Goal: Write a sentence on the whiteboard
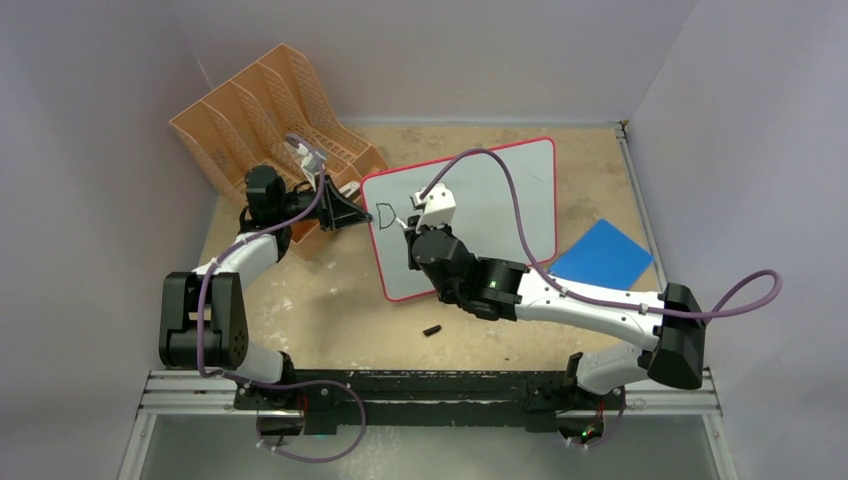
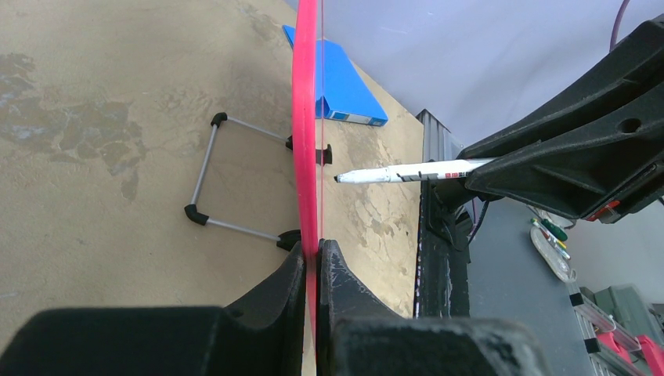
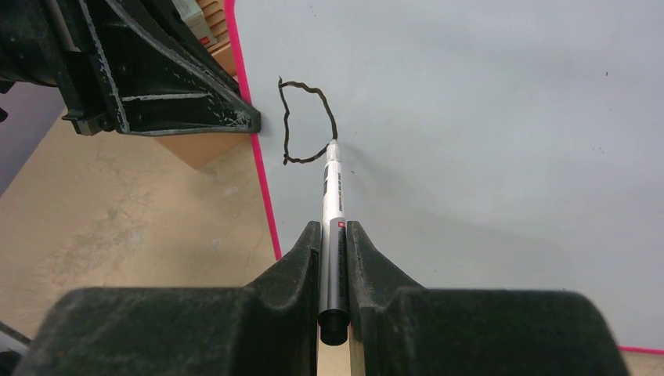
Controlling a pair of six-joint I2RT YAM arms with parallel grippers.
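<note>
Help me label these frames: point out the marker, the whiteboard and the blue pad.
marker (image 3: 332, 200), right wrist view, on its pale barrel.
whiteboard (image 1: 487, 215), top external view, on its bare white face.
blue pad (image 1: 604, 255), top external view, on its middle.

The whiteboard (image 1: 485, 195) has a smooth, pale face with a faint sheen, edged by a glossy pink plastic frame (image 2: 307, 117). Its stand (image 2: 203, 167) looks like thin bare metal wire with black rubbery caps. The tabletop (image 2: 94, 117) is rough, mottled and matt, like pressed board. The left claw (image 2: 313, 249) and right claw (image 3: 333, 231) are grainy matt black plastic, scuffed pale at the edges. The marker (image 3: 332, 200) has a smooth, satiny silver barrel.
</note>
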